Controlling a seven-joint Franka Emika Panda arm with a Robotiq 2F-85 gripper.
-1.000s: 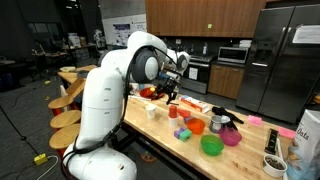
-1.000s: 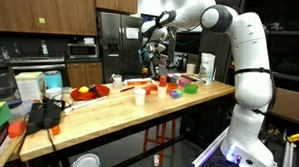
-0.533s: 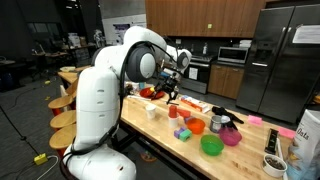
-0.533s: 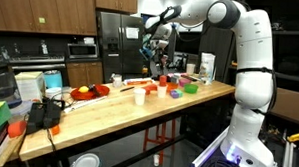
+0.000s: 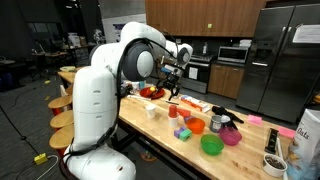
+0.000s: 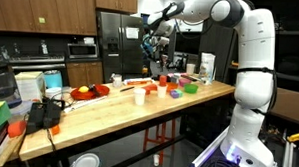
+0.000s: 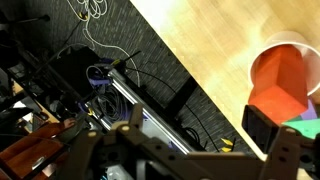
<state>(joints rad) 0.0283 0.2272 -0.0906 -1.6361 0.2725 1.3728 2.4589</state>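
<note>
Over the edge of the wooden counter [image 5: 135, 120], the gripper [image 5: 171, 90] hangs clear of the surface, jaws spread wide with nothing between them. In the wrist view the orange block [image 7: 285, 72] stands inside a white cup at the picture's right side. It is near one dark finger [image 7: 263, 128] but outside the gap and not touching it. The space between the fingers looks down past the counter's edge onto cables [image 7: 95, 12] on the floor. In both exterior views a white cup [image 6: 141, 95] and a green bowl [image 6: 189, 88] stand on the same counter, apart from the gripper.
</note>
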